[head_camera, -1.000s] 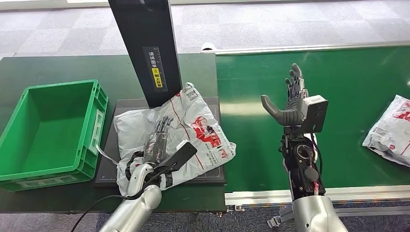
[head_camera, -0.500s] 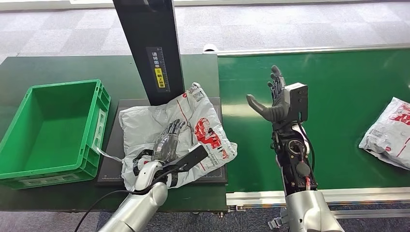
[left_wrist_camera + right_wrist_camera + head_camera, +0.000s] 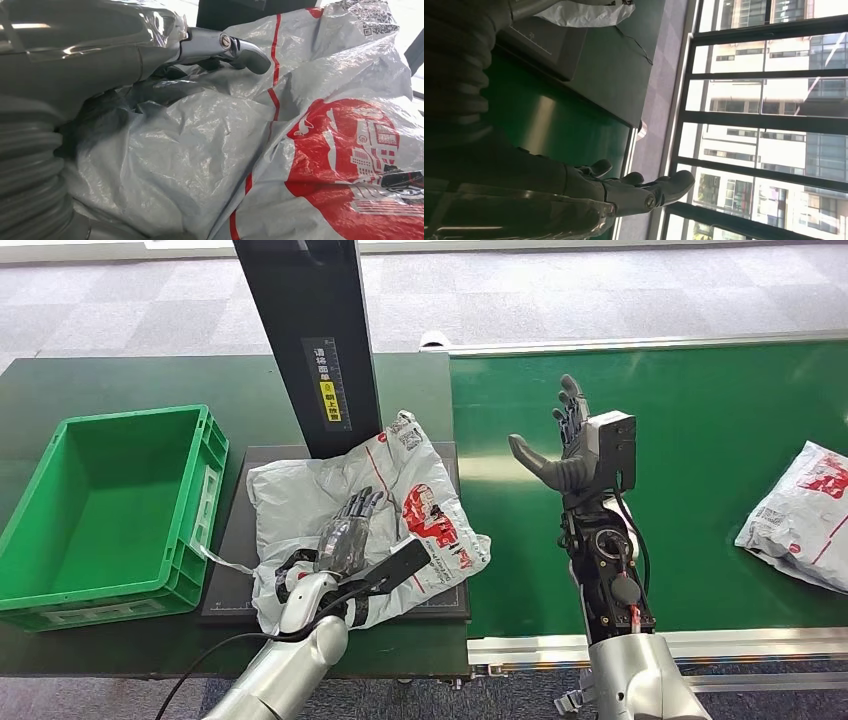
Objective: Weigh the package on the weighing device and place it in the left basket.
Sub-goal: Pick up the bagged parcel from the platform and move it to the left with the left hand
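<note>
Left of the scale point(image 3: 232, 540) sits a green basket point(image 3: 205, 455); left robot hand point(image 3: 345, 530) rests released on the package point(image 3: 400, 490), right robot hand point(image 3: 570, 445) spread.

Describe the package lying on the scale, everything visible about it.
The package is a crumpled grey-white plastic mailer with red stripes, a red truck graphic and a printed label near its far corner. It lies flat across the dark weighing platform, against the black post. The left hand rests on its near side, fingers spread.
</note>
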You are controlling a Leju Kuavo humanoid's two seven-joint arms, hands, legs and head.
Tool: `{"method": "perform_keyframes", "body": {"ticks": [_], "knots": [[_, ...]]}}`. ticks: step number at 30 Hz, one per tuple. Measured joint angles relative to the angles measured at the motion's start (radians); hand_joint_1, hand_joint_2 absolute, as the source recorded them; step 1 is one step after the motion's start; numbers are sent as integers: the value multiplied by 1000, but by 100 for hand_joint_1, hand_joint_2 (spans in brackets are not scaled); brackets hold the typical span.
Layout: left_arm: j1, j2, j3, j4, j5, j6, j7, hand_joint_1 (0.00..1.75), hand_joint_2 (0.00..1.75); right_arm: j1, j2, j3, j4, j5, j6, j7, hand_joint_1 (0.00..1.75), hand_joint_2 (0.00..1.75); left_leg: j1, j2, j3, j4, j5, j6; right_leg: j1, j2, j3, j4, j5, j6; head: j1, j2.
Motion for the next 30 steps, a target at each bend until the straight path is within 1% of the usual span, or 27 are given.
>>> {"method": "perform_keyframes", "body": {"ticks": [1,2,5,6,9,14,16,18,20,22,24,27,30], "knots": [[0,0,0,0,0,0,0,0,175,0,0,0,0,0,0,0,0,175,0,0,0,0,0,0,0,0,0,0,0,0,0,0],[0,0,0,1,0,0,0,38,175,-1,0,0,1,0,0,0,0,175,0,0,0,0,0,0,0,0,0,0,0,0,0,0],[1,-1,1,1,1,-30,-12,169,175,-5,0,3,8,10,-7,29,0,175,0,0,1,0,0,0,0,0,1,0,0,0,0,0],[3,-2,2,0,1,-40,-17,175,175,-6,0,5,13,15,-11,41,0,175,0,0,1,0,0,0,0,0,1,0,0,0,0,0],[11,-3,4,-8,0,-44,-31,175,175,-6,0,8,26,15,-6,56,0,175,0,0,1,0,0,0,0,0,1,0,0,0,0,0],[38,-6,8,-54,18,-40,-91,175,175,-6,-5,7,67,14,-4,99,0,175,0,0,1,0,0,0,0,0,0,0,0,0,0,0],[59,-10,14,-88,54,0,-130,175,175,-10,-7,6,102,4,10,119,0,175,0,1,0,0,0,0,0,1,0,0,0,0,0,0],[83,-14,26,-134,102,67,-179,175,175,-21,-6,3,159,-11,44,132,0,175,0,3,0,0,0,0,0,2,-1,0,0,0,0,0],[98,-16,37,-179,126,110,-203,175,175,-32,-1,2,220,-18,71,136,0,175,0,3,-1,0,0,0,0,2,-2,0,0,0,0,0],[109,-17,44,-209,128,124,-204,175,175,-45,5,4,266,-16,96,144,0,175,0,3,-2,0,0,0,0,1,-2,0,0,0,0,0],[118,-17,52,-228,141,138,-217,175,175,-62,9,12,305,0,135,171,0,175,0,3,-2,0,0,0,1,1,-3,0,0,0,0,0],[123,-17,69,-250,197,175,-273,175,175,-82,10,42,352,40,201,216,0,175,0,3,-2,0,0,0,1,2,-4,0,0,0,0,0],[124,-17,82,-263,220,187,-296,175,175,-89,10,65,379,53,216,227,0,175,0,2,-3,0,0,0,1,1,-4,0,0,0,0,0]]}}
